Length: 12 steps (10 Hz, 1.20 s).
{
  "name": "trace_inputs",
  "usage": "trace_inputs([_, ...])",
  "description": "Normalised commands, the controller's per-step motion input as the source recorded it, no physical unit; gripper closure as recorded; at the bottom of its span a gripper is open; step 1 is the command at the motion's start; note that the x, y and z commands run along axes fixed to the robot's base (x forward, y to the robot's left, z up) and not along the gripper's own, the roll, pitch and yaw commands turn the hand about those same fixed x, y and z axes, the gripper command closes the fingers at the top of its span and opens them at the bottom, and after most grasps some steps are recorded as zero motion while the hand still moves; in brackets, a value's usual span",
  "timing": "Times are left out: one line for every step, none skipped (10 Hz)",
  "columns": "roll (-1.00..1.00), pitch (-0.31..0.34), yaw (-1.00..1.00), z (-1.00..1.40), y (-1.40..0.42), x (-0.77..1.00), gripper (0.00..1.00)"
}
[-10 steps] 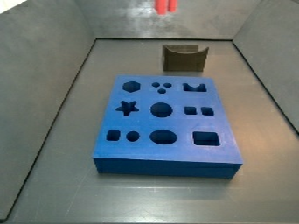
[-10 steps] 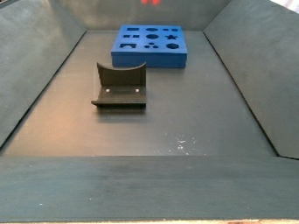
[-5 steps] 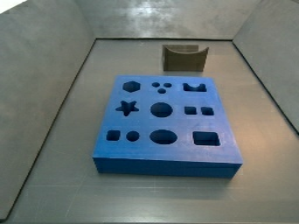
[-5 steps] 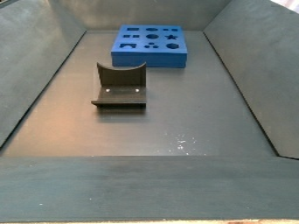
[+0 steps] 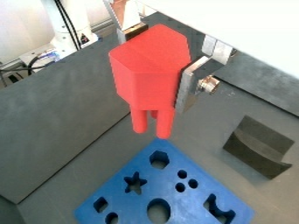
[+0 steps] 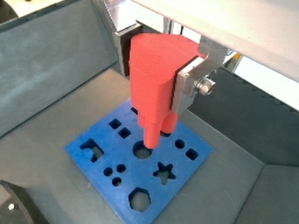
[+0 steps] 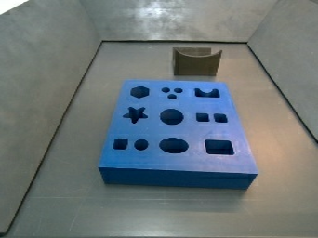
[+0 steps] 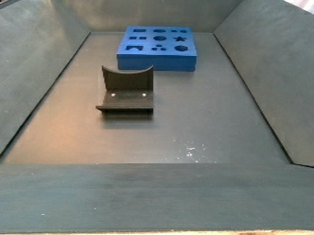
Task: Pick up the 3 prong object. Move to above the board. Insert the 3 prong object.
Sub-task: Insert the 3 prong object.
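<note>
The gripper [image 5: 163, 74] hangs high above the board [image 5: 176, 188], its jaws pinching the 3 prong object [image 5: 149, 72], whose prongs point down with open air between them and the board. In both side views the board [image 7: 178, 131] lies flat on the worktop [image 8: 185, 138], apart from the fixture [image 8: 125, 90], clear floor around every edge.

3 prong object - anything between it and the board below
Nothing visible. In both wrist views the gripper holds the 3 prong object high over the board, with only open air beneath. The fixture stands off to the side.
</note>
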Motion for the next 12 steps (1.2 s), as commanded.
trace_inputs([-0.01, 0.000, 0.00, -0.53, 0.20, 0.00, 1.00])
trace_inputs([-0.06, 0.000, -0.01, -0.57, 0.21, 0.06, 1.00])
trace_inputs([-0.09, 0.000, -0.14, -0.64, 0.18, 0.13, 1.00])
trace_inputs([-0.15, 0.000, -0.24, -0.63, 0.21, 0.16, 1.00])
trace_inputs([-0.17, 0.071, -0.22, -0.43, 0.27, 0.40, 1.00])
trace_inputs([-0.26, 0.000, -0.13, -0.48, 0.31, 0.32, 1.00])
trace_inputs([-0.23, 0.000, 0.00, -0.56, 0.32, 0.29, 1.00])
trace_inputs([-0.16, -0.091, 0.21, -0.59, 0.33, 0.38, 1.00])
trace_inputs([-0.11, -0.169, 0.31, -0.63, 0.22, 0.29, 1.00])
trace_inputs([-0.11, -0.146, 0.57, -0.63, 0.13, 0.29, 1.00])
trace_inputs([-0.09, -0.137, 0.74, -0.60, 0.10, 0.20, 1.00])
trace_inputs([0.00, -0.154, 0.81, -0.57, 0.03, 0.00, 1.00])
